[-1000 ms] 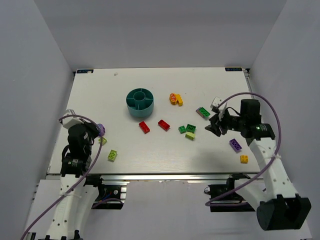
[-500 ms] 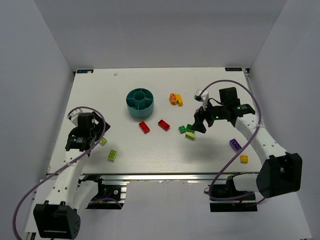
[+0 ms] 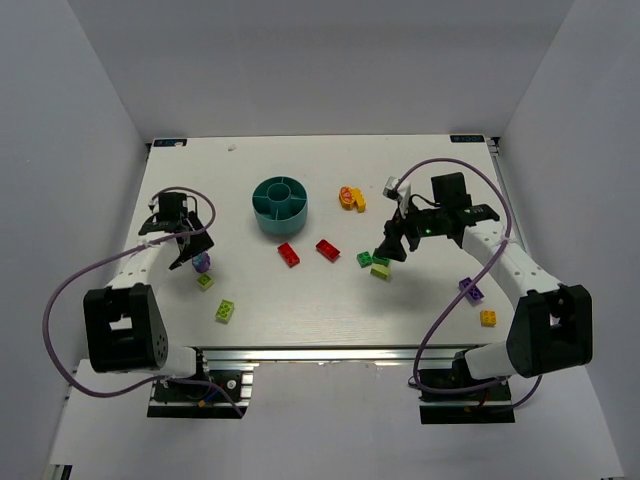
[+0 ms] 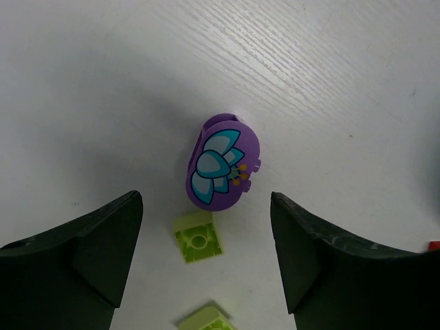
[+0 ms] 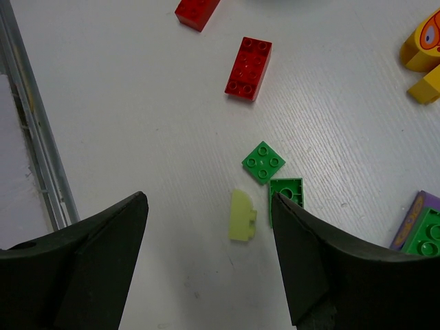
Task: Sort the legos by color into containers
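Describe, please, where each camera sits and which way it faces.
Top external: above and behind the robot, looking down on table, teal bowl, left arm, right arm.
Left wrist: on the left arm, facing down at a purple piece; open fingers show.
Right wrist: on the right arm, facing down at a green brick; open fingers show.
Shared: the purple piece also shows from above.
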Robot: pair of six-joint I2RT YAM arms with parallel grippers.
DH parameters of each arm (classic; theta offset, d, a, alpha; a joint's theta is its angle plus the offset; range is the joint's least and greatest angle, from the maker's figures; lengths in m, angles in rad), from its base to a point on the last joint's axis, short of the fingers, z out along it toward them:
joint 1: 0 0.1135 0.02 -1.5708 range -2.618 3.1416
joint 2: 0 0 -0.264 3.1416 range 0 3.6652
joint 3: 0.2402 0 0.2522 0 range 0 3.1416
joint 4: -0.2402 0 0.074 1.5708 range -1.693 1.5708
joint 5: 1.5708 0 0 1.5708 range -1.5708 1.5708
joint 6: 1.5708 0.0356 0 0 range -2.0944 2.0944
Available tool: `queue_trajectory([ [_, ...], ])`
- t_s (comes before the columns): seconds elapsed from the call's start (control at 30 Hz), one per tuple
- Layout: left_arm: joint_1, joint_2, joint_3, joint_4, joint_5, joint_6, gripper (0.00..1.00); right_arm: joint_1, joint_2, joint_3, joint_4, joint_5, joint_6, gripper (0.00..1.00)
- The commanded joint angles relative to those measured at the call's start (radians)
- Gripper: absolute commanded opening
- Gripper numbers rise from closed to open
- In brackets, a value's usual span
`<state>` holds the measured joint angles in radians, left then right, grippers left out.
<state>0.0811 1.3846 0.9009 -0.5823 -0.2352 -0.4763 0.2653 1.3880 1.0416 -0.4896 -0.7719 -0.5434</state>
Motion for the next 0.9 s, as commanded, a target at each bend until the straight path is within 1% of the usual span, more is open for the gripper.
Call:
queue_trajectory([
  [0.0, 0.003, 0.034, 0.024, 0.064, 0.068, 0.139, 0.84, 0.006, 0.011, 0.02, 0.04, -0.036, 0.019, 0.77],
  [0.13, 0.003, 0.095, 0.018, 0.13, 0.094, 0.206, 0.83, 0.008, 0.02, 0.024, 0.036, -0.029, 0.025, 0.76],
  [0.3, 0.002, 0.166, 0.042, 0.148, 0.111, 0.284, 0.8, 0.006, 0.034, 0.037, 0.016, -0.017, 0.025, 0.76],
  [0.37, 0.003, 0.218, 0.096, 0.11, 0.091, 0.304, 0.78, 0.006, 0.037, 0.043, 0.014, -0.01, 0.026, 0.76],
  [0.43, 0.002, 0.232, 0.111, 0.075, 0.08, 0.314, 0.77, 0.008, 0.039, 0.044, 0.011, -0.007, 0.026, 0.76],
  [0.5, 0.003, 0.263, 0.141, 0.033, 0.076, 0.327, 0.74, 0.008, 0.039, 0.048, 0.011, -0.003, 0.025, 0.76],
  [0.6, 0.002, 0.278, 0.142, 0.019, 0.06, 0.341, 0.72, 0.006, 0.04, 0.048, 0.013, 0.002, 0.023, 0.76],
  [0.87, 0.003, 0.292, 0.141, 0.013, 0.088, 0.34, 0.67, 0.008, 0.063, 0.069, 0.006, 0.002, 0.013, 0.76],
])
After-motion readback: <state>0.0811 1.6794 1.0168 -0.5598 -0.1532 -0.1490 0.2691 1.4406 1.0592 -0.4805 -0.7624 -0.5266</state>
